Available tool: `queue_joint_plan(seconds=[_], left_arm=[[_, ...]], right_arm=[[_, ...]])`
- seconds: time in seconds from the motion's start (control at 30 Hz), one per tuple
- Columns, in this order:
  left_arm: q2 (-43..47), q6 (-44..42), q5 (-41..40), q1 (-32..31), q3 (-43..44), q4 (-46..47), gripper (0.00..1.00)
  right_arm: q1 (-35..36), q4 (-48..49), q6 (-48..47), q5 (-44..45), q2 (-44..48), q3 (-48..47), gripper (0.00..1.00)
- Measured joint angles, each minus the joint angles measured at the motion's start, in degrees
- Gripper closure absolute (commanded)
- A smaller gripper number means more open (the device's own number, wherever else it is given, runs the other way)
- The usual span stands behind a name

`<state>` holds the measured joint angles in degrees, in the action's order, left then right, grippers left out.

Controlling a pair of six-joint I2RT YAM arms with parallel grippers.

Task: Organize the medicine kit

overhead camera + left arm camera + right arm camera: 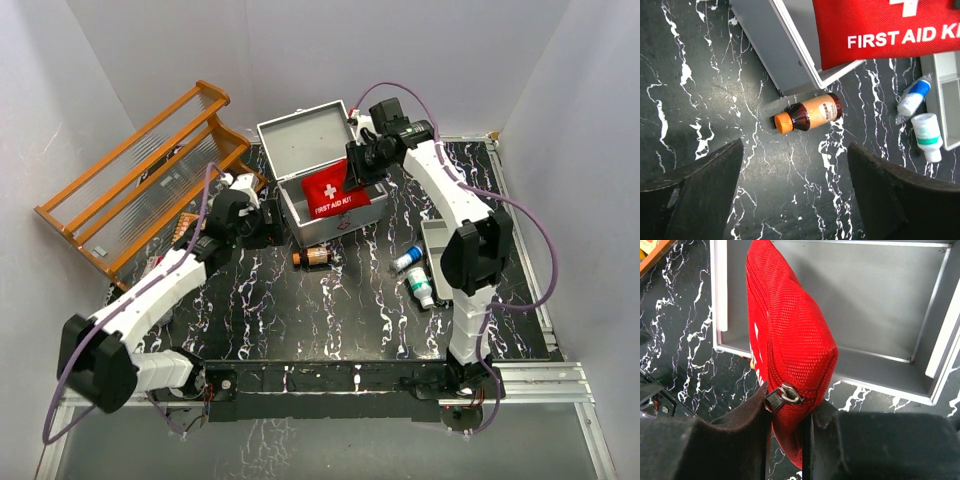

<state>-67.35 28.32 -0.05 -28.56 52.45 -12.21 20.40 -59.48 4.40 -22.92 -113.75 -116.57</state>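
Note:
The grey metal medicine kit stands open at the table's back middle, its lid up. My right gripper is shut on the edge of a red first aid pouch and holds it tilted over the kit's open box. In the right wrist view the pouch hangs over the box interior, its zipper pull between my fingers. My left gripper is open and empty just left of the kit. A brown bottle with an orange cap lies by the kit's front corner.
A wooden rack stands at the back left. A shallow grey tray sits right of centre. A blue-capped bottle and a green-banded white bottle lie beside it; both show in the left wrist view.

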Motion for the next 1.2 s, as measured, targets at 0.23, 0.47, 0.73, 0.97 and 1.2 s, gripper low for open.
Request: queue_joint_plan(seconds=[0.23, 0.47, 0.73, 0.97, 1.2], left_arm=[[-12.33, 4.02, 0.00, 0.33, 4.98, 2.69, 0.40], [-19.10, 6.69, -1.20, 0.37, 7.56, 8.04, 0.50], [-24.44, 6.38, -1.42, 0.48, 9.33, 9.62, 0.63], [-24.44, 4.83, -0.74, 0.48, 9.49, 9.60, 0.77], [-23.63, 2.51, 0.15, 0.48, 8.55, 10.43, 0.76]], right_arm=[[-0.04, -1.25, 0.28, -2.14, -5.31, -3.28, 1.00], [-0.09, 0.59, 0.35, -2.99, -4.61, 0.17, 1.00], [-0.39, 5.57, 0.72, -5.22, 1.95, 11.58, 1.00], [-0.31, 5.73, 0.90, -6.47, 4.98, 15.85, 1.00], [-0.15, 5.14, 1.11, -6.80, 4.31, 14.82, 0.94]])
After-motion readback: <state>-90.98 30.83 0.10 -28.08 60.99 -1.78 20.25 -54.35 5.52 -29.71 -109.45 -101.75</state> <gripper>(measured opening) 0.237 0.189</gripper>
